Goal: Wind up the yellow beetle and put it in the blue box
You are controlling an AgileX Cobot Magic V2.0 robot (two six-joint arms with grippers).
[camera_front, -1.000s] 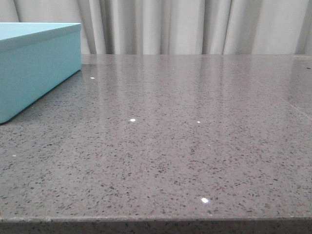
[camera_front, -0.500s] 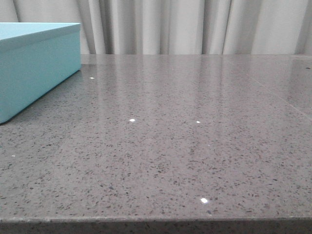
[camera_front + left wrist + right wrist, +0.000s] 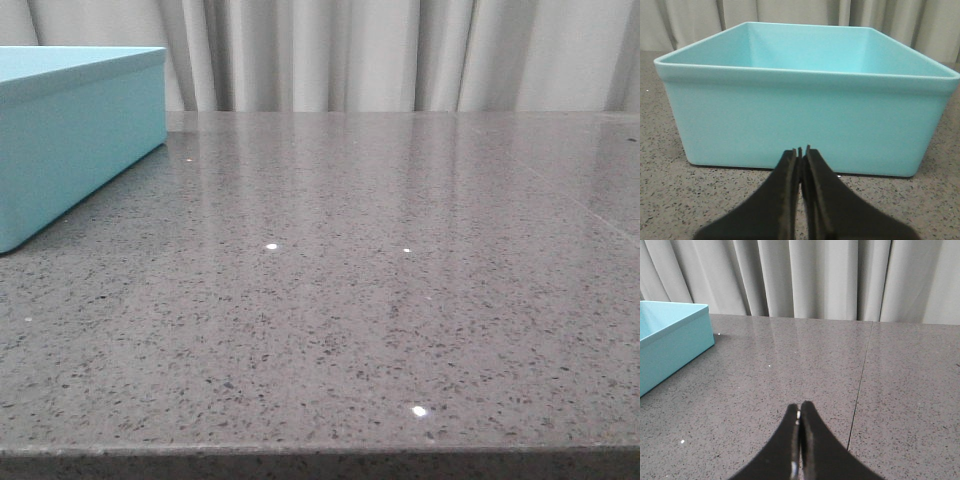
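The blue box [image 3: 70,130] stands at the table's far left in the front view, open at the top. In the left wrist view the blue box [image 3: 805,120] fills most of the picture, and what shows of its inside is bare. My left gripper [image 3: 800,150] is shut, its black tips close in front of the box's near wall with nothing between them. My right gripper [image 3: 799,407] is shut too, high over the bare grey stone, with the blue box [image 3: 667,342] off to its side. The yellow beetle is out of view. Neither gripper shows in the front view.
The grey speckled stone table [image 3: 380,280] runs to a near edge at the bottom of the front view. A thin seam [image 3: 860,385] crosses the slab beside my right gripper. Pale curtains [image 3: 380,50] hang behind the table.
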